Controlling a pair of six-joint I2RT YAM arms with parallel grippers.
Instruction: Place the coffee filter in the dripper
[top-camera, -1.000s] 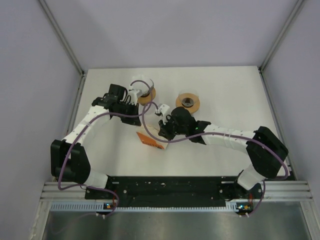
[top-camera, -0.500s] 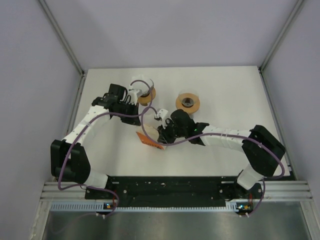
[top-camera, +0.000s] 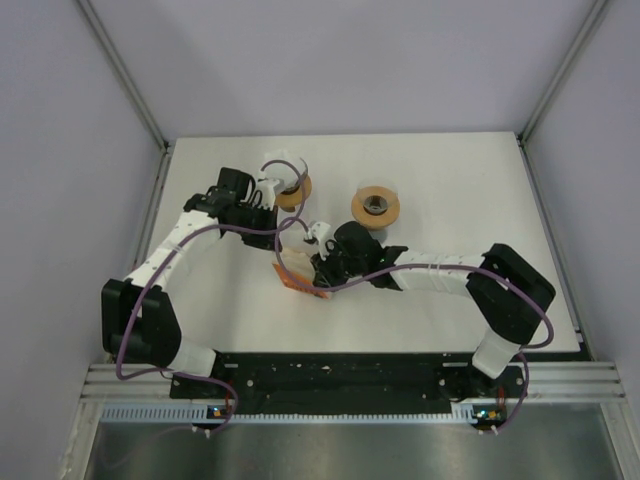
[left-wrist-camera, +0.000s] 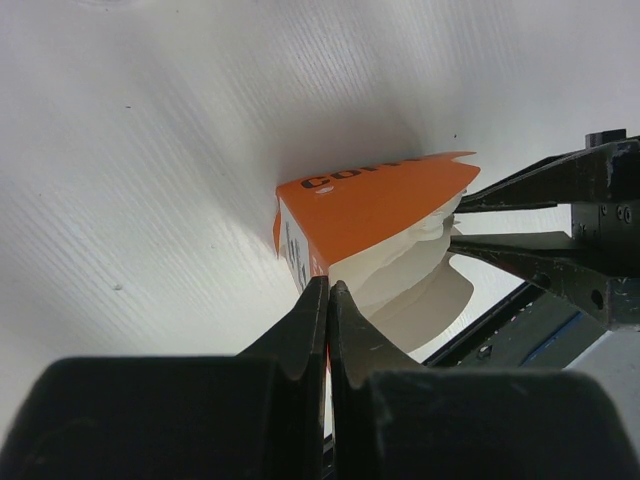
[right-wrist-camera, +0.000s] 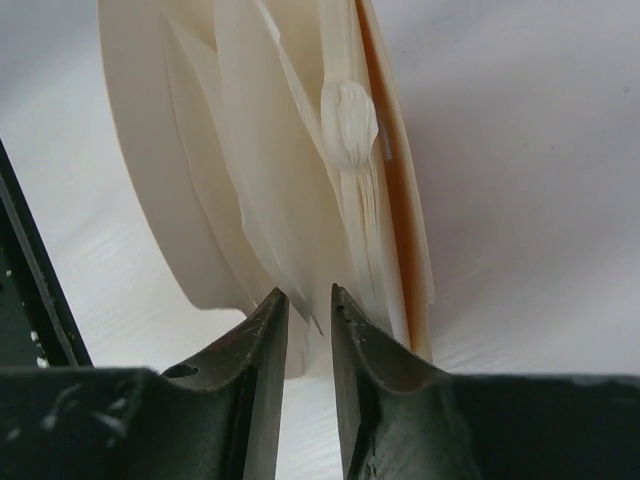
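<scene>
An orange filter box is held up over the white table, with a stack of cream coffee filters fanning out of its open end; box and filters also show in the left wrist view. My left gripper is shut at the box's near corner, with orange showing between the tips. My right gripper is narrowly open, and the lower edge of a filter sits between its tips. Its fingers reach the filters from the right. Two round tan drippers stand behind.
The table is walled by grey panels at the left, right and back. A purple cable loops from the left arm over the table to the right wrist. The black base rail runs along the near edge.
My right arm has moved left and brought its gripper up to the filters at the box's open end. The left arm and the box have stayed put.
</scene>
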